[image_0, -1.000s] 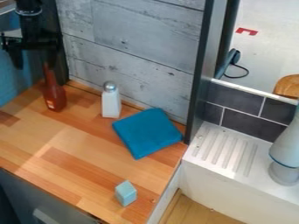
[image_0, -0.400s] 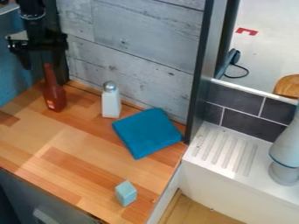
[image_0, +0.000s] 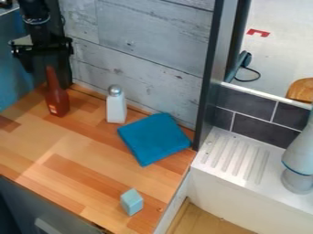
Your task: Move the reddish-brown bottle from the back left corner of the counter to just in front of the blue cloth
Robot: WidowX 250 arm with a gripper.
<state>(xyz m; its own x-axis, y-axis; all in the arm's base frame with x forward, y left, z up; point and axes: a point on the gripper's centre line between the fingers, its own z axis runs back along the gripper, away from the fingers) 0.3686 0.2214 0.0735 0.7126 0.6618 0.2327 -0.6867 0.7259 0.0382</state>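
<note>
Surface: wood, in light and reddish-brown blocks, set at a slant. At far left, a blue panel. Behind, a wall of weathered grey boards. Right of it, a dark upright post, then dark grey tiles above a white ribbed drainboard. At far right, a pale rounded object, partly cut off, and a round-edged wooden item.

Hand: one, black, at upper left, pointing down; open, fingers apart, gripping nothing.

Bottle: one, reddish-brown, narrow-necked, upright at the back left of the surface. Its neck rises just below the hand, in line with the gap between the fingers; contact cannot be told.

Shaker: one, white, grey domed top, upright, right of the bottle and near the wall.

Cloth: one, blue, folded square, flat, just right of the shaker; its right corner lies near the foot of the post.

Block: one, pale blue, near the front right edge, well apart from the cloth.

Edges and room: bare wood runs from the bottle to the front left edge and on to the block; wall close behind bottle and shaker.
</note>
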